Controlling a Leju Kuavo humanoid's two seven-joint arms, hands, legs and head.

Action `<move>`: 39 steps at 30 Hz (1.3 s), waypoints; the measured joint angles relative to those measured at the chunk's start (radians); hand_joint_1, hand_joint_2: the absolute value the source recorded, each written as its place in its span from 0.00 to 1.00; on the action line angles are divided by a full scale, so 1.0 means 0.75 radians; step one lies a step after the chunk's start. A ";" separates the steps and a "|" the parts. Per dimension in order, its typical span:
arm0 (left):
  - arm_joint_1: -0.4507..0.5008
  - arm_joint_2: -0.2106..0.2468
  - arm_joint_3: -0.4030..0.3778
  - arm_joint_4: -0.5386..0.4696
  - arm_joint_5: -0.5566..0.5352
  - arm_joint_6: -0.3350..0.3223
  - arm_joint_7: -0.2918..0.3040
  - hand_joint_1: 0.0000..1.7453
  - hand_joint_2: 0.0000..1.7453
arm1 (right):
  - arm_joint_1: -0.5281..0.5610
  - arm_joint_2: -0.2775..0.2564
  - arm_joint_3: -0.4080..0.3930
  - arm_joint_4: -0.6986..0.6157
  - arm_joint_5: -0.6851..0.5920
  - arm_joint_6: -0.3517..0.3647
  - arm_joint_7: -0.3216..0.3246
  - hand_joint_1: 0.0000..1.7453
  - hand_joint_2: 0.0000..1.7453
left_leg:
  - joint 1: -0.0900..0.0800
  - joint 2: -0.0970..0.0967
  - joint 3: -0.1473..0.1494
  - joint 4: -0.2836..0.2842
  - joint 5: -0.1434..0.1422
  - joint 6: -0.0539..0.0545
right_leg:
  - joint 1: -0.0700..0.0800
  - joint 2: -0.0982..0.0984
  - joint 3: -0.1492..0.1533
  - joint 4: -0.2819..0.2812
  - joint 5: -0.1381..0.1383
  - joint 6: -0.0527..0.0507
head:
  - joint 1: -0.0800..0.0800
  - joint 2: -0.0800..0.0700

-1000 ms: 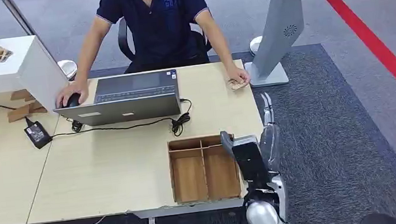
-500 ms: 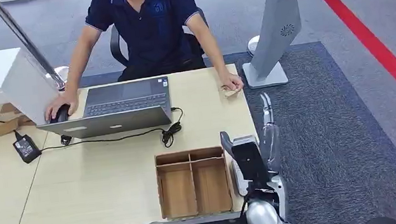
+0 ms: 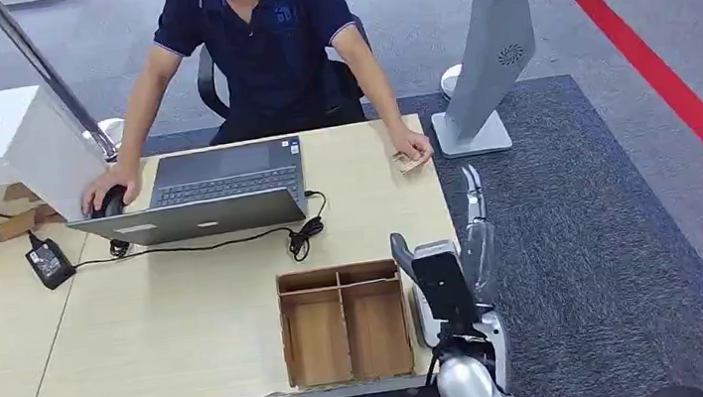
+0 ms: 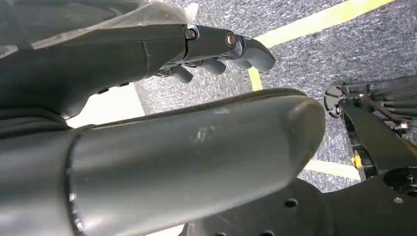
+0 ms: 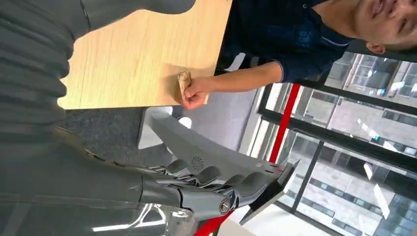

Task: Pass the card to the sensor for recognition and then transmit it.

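A small tan card (image 3: 410, 162) lies at the table's far right corner under the fingers of a seated person's hand (image 3: 413, 145); the right wrist view shows the card (image 5: 184, 83) standing on edge in that hand. My right hand (image 3: 476, 229) hangs beside the table's right edge, fingers straight and pointing toward the card, well short of it and holding nothing. Its fingers (image 5: 216, 189) lie stretched out and apart. The grey sensor stand (image 3: 495, 42) rises from the carpet just past the table corner. My left hand (image 4: 196, 49) hangs over the floor, fingers loosely extended, empty.
A wooden divided tray (image 3: 345, 321) sits at the table's near right, left of my right arm. A laptop (image 3: 217, 189) with a coiled cable (image 3: 300, 236) and a power brick (image 3: 48, 261) lies further left. The person's other hand rests on a mouse (image 3: 108, 201). A red floor line (image 3: 675, 92) runs on the right.
The whole picture shifted between one second and half a second ago, so the camera moved. Since then nothing has visibly moved; my right arm and the person's hand on the card stay put.
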 joint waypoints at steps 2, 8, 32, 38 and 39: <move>0.000 -0.001 0.000 0.000 0.000 0.000 0.000 0.00 0.00 | 0.000 0.000 0.000 0.000 0.005 0.000 0.000 0.00 1.00 | 0.000 0.000 0.001 0.000 0.000 0.000 | 0.000 0.000 0.002 -0.002 0.001 0.001 | 0.000 0.000; 0.000 0.000 0.000 0.000 0.000 0.000 -0.001 0.00 0.00 | -0.002 -0.005 0.000 0.000 0.047 0.000 0.034 0.00 1.00 | -0.001 0.000 0.002 0.000 0.000 0.000 | -0.001 0.000 0.005 -0.005 0.002 0.003 | 0.000 0.000; 0.003 0.010 0.000 0.001 0.010 -0.022 -0.015 0.00 0.00 | -0.085 -0.348 0.212 -0.138 0.240 0.168 0.478 0.00 1.00 | -0.001 0.000 0.002 0.000 0.000 0.001 | -0.002 -0.001 0.006 -0.009 0.003 0.005 | 0.000 0.000; 0.003 0.014 0.001 0.001 0.017 -0.028 -0.021 0.00 0.00 | -0.088 -0.489 0.263 -0.249 0.268 0.306 0.543 0.00 1.00 | -0.001 0.000 0.002 0.000 -0.001 0.002 | -0.002 -0.001 0.006 -0.009 0.003 0.005 | 0.000 0.000; 0.002 0.014 0.001 0.001 0.017 -0.028 -0.021 0.00 0.00 | -0.088 -0.502 0.268 -0.260 0.268 0.309 0.545 0.00 1.00 | -0.001 0.000 0.002 0.000 -0.001 0.002 | -0.002 -0.001 0.006 -0.009 0.003 0.005 | 0.000 0.000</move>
